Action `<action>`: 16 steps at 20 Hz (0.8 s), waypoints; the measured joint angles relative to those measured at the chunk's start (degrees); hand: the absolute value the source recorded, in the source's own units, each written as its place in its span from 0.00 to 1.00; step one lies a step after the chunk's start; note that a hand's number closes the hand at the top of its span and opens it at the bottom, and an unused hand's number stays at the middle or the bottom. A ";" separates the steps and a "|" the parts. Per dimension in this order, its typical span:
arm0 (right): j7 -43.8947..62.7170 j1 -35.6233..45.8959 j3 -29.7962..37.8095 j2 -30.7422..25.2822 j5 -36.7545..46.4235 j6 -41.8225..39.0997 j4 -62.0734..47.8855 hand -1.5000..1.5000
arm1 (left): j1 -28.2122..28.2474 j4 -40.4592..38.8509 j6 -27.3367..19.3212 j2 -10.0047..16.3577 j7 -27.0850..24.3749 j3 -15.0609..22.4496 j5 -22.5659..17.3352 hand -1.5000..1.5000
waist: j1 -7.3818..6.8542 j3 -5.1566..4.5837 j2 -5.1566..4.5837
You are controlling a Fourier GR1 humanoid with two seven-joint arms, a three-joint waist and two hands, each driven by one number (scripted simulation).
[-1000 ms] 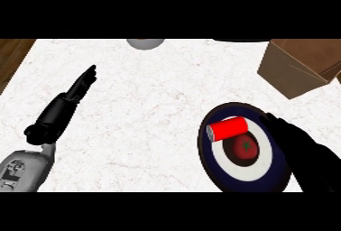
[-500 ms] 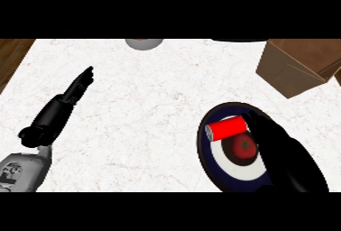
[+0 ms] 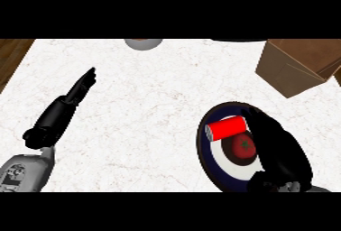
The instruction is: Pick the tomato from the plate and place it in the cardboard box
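Round red tomato on navy-rimmed plate: likely soft, slippery; grasp across its sides. Black right hand: fingers extended alongside, empty.

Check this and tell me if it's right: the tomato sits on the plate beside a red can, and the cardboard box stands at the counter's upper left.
One point is wrong: the cardboard box stands at the upper right of the counter, not the upper left, as the head view shows. The tomato does sit on the plate beside the red can.
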State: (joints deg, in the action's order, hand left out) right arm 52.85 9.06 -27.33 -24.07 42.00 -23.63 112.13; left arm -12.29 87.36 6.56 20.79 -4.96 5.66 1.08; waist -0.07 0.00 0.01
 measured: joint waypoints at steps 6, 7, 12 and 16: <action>-3.41 -1.56 1.78 1.58 3.31 0.03 -3.55 0.00 | 0.18 0.98 1.24 -1.30 0.88 -1.39 1.06 0.50 | 0.06 0.00 -0.01; -3.32 -1.27 1.25 2.82 4.15 0.07 -4.47 0.00 | 0.58 1.44 1.76 -1.06 0.91 -1.97 0.99 0.50 | 0.02 0.00 0.00; -6.38 -0.88 2.56 5.61 6.05 0.08 -8.19 0.00 | -0.50 -0.78 2.62 -2.40 -0.22 -3.43 2.57 0.50 | 0.07 0.01 -0.03; -8.48 -2.31 3.49 6.69 8.16 1.24 -10.35 0.00 | 1.75 1.69 3.53 -2.97 0.07 -4.09 3.20 0.50 | 0.02 0.00 0.01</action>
State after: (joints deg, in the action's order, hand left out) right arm 44.37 6.75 -23.83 -17.38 50.16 -22.39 101.78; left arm -10.54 89.05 10.08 17.82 -4.89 1.58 4.27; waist -0.05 0.00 0.03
